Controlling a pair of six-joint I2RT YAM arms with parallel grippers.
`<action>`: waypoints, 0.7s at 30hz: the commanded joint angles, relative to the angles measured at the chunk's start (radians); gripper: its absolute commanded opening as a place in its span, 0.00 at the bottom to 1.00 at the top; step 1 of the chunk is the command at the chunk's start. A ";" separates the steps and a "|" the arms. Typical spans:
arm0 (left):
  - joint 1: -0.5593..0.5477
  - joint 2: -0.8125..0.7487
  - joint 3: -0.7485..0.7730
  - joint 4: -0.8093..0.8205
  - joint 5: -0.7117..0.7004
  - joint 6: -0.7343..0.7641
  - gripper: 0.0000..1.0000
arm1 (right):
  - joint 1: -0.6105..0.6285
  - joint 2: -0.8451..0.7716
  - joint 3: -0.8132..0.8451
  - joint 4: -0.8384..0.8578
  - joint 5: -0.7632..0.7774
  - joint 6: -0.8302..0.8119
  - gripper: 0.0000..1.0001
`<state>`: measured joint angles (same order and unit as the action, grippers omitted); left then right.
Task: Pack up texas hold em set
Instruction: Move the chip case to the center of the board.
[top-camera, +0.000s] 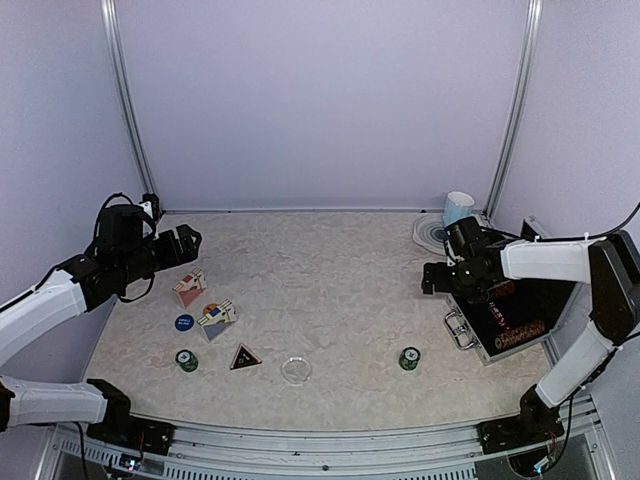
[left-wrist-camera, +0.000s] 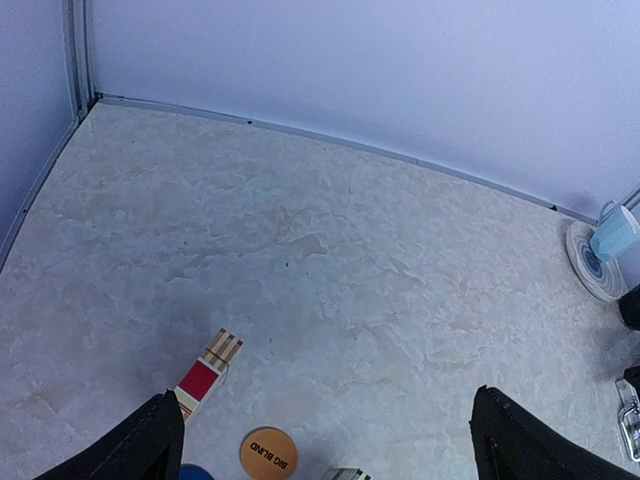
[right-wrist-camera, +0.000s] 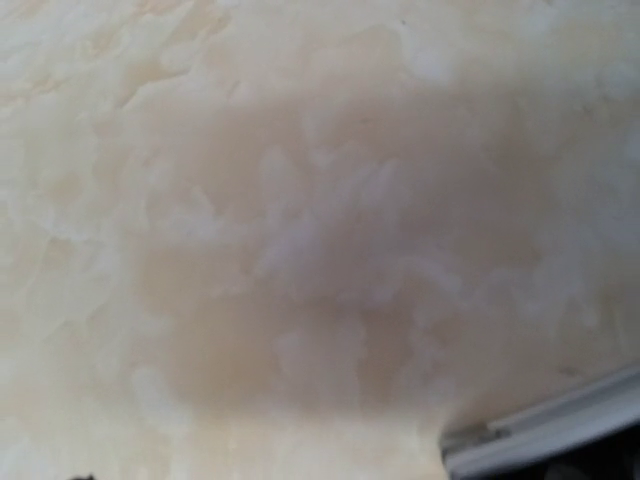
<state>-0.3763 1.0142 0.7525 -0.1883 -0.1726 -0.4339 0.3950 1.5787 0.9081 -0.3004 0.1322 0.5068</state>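
Standing wide, left fingers (left-wrist-camera: 140, 450) flank an orange disc (left-wrist-camera: 268, 452) legible only wrist-side; right fingers (top-camera: 430, 272) likewise wide.

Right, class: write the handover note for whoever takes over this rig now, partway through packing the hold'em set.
Left gripper: fingers open, empty, above the left of the marbled table. Right gripper: open, empty, beside the open silver aluminium briefcase at the right.
Loose on the table: red card deck, second card deck, round blue disc, round orange disc, black triangle, clear round disc, green chip stack, another green chip stack.
Done: briefcase lies open.
Left: all eight loose pieces in, lid shut.
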 joint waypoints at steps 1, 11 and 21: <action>0.009 0.002 -0.008 0.027 0.018 0.000 0.99 | 0.017 -0.068 -0.031 -0.046 0.053 0.033 0.97; 0.019 0.003 -0.010 0.029 0.036 -0.004 0.99 | 0.016 -0.020 -0.073 -0.010 0.050 0.035 0.98; 0.019 0.001 -0.012 0.032 0.038 -0.006 0.99 | 0.017 0.049 -0.053 0.046 -0.011 -0.003 0.98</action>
<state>-0.3653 1.0149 0.7521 -0.1867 -0.1421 -0.4400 0.4023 1.5929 0.8421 -0.2920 0.1520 0.5217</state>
